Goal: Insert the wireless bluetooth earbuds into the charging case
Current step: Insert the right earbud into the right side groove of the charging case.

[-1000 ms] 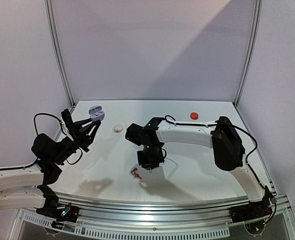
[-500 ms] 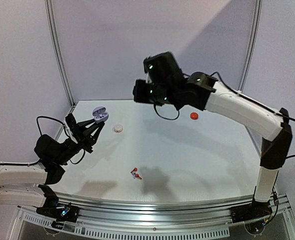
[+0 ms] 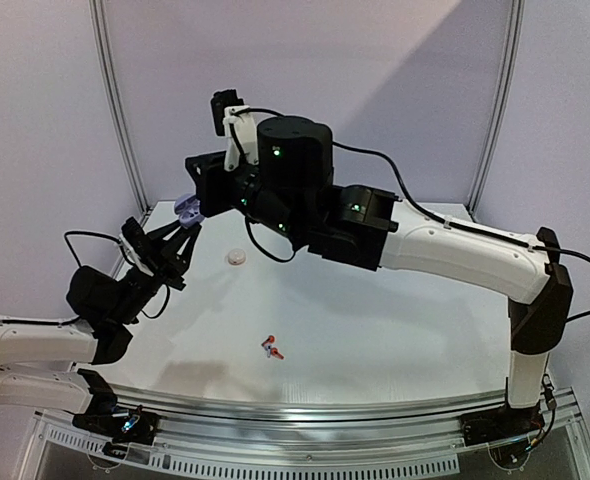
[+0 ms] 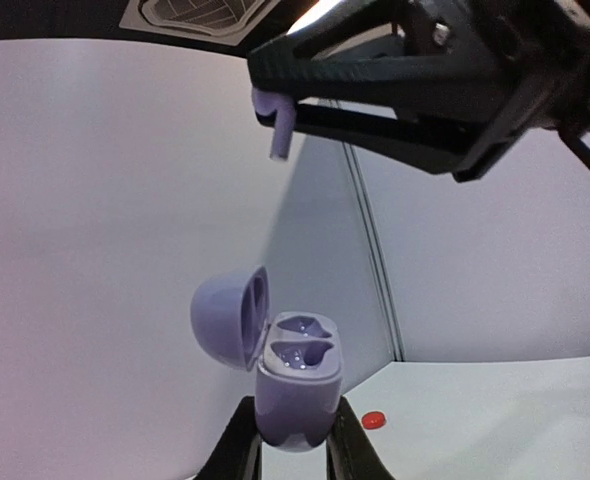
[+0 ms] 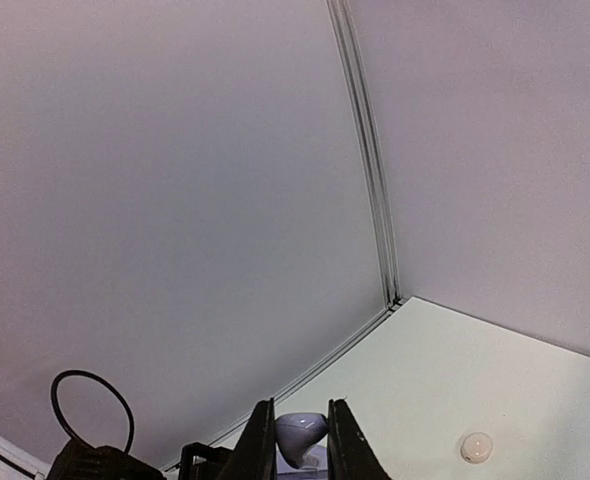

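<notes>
My left pincer (image 4: 293, 428) is clamped on the base of the lavender charging case (image 4: 297, 375). The case is held upright in the air with its lid hinged open to the left. My right pincer (image 5: 295, 422) is nipped tight on one lavender earbud (image 4: 278, 128), stem down, above the case and apart from it. Two red-orange earbuds (image 3: 271, 347) lie on the desk (image 3: 375, 330). A white case (image 3: 237, 257) sits farther back.
</notes>
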### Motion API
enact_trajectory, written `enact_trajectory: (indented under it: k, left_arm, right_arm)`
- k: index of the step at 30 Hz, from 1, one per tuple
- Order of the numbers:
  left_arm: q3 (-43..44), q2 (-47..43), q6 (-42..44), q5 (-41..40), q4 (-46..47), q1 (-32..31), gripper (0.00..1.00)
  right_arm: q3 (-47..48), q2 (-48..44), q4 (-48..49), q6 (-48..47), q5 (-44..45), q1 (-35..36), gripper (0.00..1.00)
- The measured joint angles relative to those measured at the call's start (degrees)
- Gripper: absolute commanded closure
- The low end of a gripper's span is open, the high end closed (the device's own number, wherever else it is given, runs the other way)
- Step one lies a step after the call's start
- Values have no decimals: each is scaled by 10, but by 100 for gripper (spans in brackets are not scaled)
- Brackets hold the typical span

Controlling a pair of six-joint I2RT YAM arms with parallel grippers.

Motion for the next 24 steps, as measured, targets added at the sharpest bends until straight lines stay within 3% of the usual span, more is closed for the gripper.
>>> enact_trajectory:
  k: [9, 24]
  left_arm:
    - [12, 0, -7, -44, 13, 0, 100]
    - [16, 7, -2, -49, 16, 0, 100]
  right_arm:
    - [-7, 3, 36, -46, 26, 10, 100]
    - [33, 33, -9, -60, 26, 22, 100]
